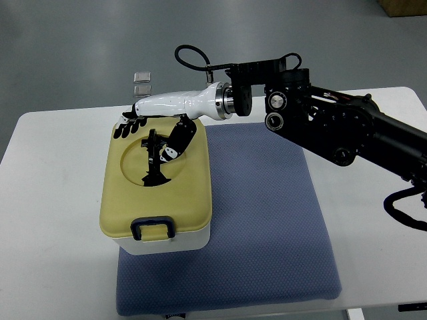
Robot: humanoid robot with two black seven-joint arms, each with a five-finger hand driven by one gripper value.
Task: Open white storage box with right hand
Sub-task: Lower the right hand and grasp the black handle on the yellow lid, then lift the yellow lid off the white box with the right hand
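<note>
Beneath the right hand [163, 130] sits the white storage box [160, 193], its pale yellow lid [180, 193] still shut down on the white body, with a dark latch [152, 228] at the near edge, well short of the hand. The box stands on the left part of a blue mat [267, 220], which lies on a white table [53, 200]. The hand hangs over the far half of the lid, its white shell stretched toward the box's far left corner, the dark fingers [130, 121] loosely spread at that corner and the thumb [179, 137] angled down toward the round recess in the lid; nothing is gripped, and whether any fingertip touches the lid cannot be told. Just beyond the hand, past the table's far edge, two small grey squares [142, 83] lie on the floor. To the right of the hand its black arm [333, 127] runs off across the mat to the picture's right edge.
</note>
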